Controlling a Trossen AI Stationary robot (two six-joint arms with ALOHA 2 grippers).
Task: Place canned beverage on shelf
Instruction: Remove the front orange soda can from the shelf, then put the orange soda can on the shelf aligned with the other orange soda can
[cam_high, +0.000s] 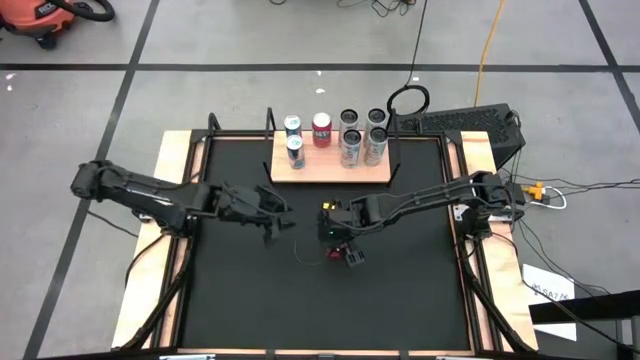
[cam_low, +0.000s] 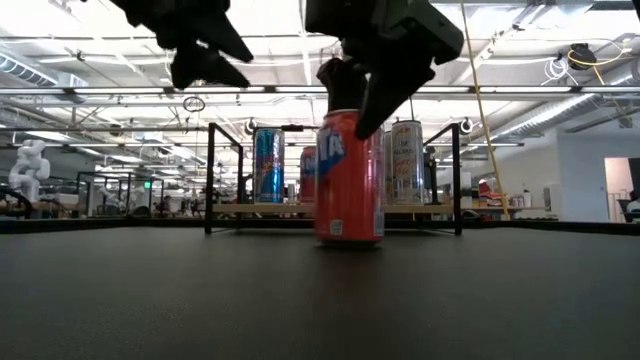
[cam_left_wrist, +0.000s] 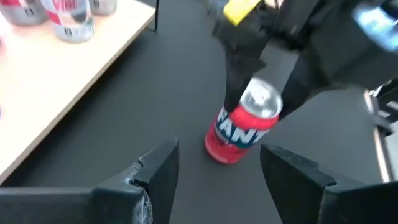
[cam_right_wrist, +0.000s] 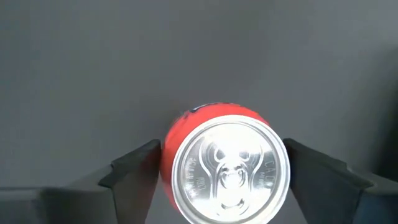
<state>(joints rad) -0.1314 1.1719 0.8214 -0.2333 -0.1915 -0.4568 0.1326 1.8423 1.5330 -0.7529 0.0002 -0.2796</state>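
A red Fanta can (cam_low: 348, 178) stands upright on its base on the black mat (cam_high: 250, 290), near the middle. It also shows in the left wrist view (cam_left_wrist: 244, 129) and the right wrist view (cam_right_wrist: 227, 168). My right gripper (cam_high: 340, 243) is over it, pointing down. Its fingers are open and stand on either side of the can's top (cam_right_wrist: 227, 174). My left gripper (cam_high: 282, 222) is open and empty, above the mat to the can's left. The shelf (cam_high: 325, 172), a light-wood board with black brackets, stands at the mat's far edge. My right gripper comes at the can from above, pointing down, with one finger (cam_right_wrist: 134, 165) on each side of the can's top rim (cam_right_wrist: 177, 149). The fingers are very close to the rim, and I cannot tell whether they touch it. The can stands upright on the mat.
Several cans (cam_high: 350, 140) stand upright on the shelf: blue ones on the left, a red one (cam_high: 322, 128) in the middle, silver ones on the right. The shelf's near strip is bare. Light-wood strips (cam_high: 175, 170) edge the mat. Cables lie on the floor.
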